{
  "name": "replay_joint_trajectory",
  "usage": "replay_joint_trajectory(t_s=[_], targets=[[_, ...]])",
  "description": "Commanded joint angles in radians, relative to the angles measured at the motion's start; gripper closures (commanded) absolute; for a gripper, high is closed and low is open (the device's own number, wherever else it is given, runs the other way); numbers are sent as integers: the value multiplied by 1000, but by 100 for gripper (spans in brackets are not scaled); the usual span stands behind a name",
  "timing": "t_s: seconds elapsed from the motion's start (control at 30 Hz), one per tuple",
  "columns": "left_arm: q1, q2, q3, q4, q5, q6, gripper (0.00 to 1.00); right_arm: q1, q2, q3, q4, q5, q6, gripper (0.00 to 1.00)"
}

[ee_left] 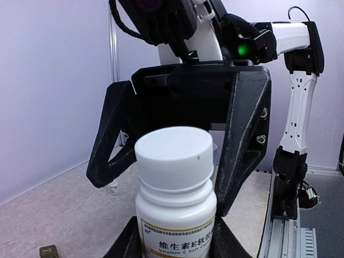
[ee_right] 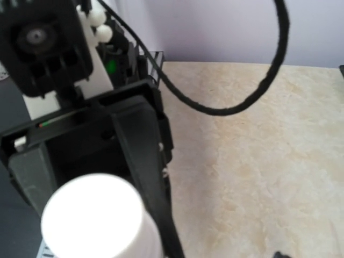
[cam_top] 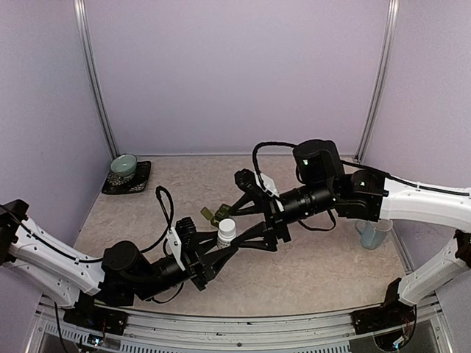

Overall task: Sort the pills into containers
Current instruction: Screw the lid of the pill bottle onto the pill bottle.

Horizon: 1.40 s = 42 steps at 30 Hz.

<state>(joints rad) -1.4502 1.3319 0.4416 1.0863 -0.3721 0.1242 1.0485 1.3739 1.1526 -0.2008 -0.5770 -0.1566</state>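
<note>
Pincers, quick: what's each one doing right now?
Left pincer: closed on the white pill bottle.
Right pincer: open, straddling the bottle's cap.

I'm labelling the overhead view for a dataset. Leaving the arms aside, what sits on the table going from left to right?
green bowl → dark green pill containers → white bottle → pale blue mug
</note>
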Motion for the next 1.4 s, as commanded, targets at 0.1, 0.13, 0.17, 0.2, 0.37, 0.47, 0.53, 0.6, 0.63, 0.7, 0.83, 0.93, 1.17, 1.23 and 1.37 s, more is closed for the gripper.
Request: replay_joint_trajectory(t_s=[0.1,0.13,0.17,0.2,0.37,0.47,0.53,0.6,0.63,0.7,0.83,0.93,1.17,1.23,1.37], targets=[[-12,0,32,27,-6,0,65,-11,-12,85,-47,31,21,19],[-11,2,34,25,-7,0,65,-11,-7,93,-49,29,23,18],[-11,3,35,24,-9,-2,65,-11,-3,99,-50,26,23,17],[-10,3,35,22,-11,-2,65,-11,-1,106,-51,25,24,17],[-10,6,36,13,-25,-4,65,-11,18,149,-90,18,14,17],[-10,4,32,14,-30,-4,65,-11,25,164,-122,16,-4,17],[-11,1,31,16,-34,-1,65,-12,26,164,-140,11,-14,18],[-10,-1,30,17,-36,2,65,-11,23,152,-138,-15,-21,18],[-10,0,31,16,-36,3,65,-11,20,147,-135,-30,-19,18],[-10,1,31,11,-37,8,65,-12,22,144,-134,-53,-12,18],[-9,3,41,-9,-34,11,65,-12,45,193,-193,-99,-7,18],[-9,-2,44,-22,-27,11,65,-20,74,264,-280,-130,-13,18],[-10,-4,46,-23,-26,6,65,-60,158,399,-401,-187,47,20],[-10,-5,46,-25,-27,7,65,-63,171,404,-408,-220,55,20],[-11,-10,46,-35,-27,7,65,-68,181,407,-414,-296,63,22]])
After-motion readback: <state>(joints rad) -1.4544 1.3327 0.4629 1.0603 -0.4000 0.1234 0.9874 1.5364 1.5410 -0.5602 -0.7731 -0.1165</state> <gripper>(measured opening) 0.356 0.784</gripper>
